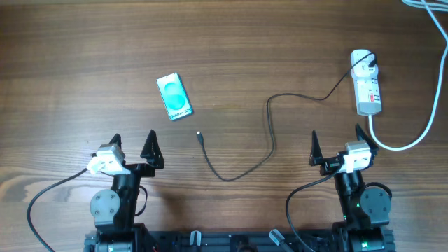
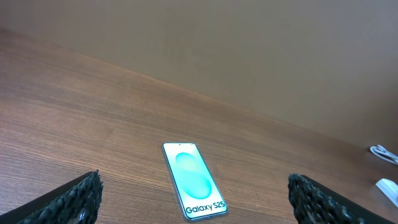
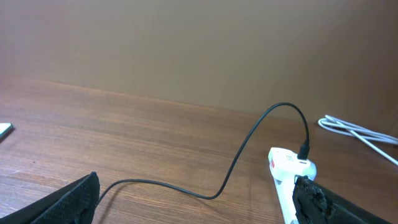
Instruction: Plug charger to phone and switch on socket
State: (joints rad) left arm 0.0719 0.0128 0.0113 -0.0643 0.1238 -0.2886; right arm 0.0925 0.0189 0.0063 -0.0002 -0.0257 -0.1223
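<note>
A small rectangular smartphone (image 1: 174,97) with a teal screen and pale rim, marked "Galaxy S25" at its near end, is laid flat on the brown wooden table (image 1: 70,56) just ahead of the left gripper (image 1: 133,136), whose 2 black fingers are spread wide around nothing. A thin black charger cable (image 1: 269,133) is trailed from its small connector tip (image 1: 199,135), lying apart from the phone, to a black plug (image 1: 369,66) seated in the far end of a white oblong power strip (image 1: 366,84) with small red marks and a thick white cord (image 1: 413,143). The right gripper (image 1: 336,133) is likewise held wide and empty near that strip.

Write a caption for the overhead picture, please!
Phone, charger and socket lie on the table; left tool and right tool open.
</note>
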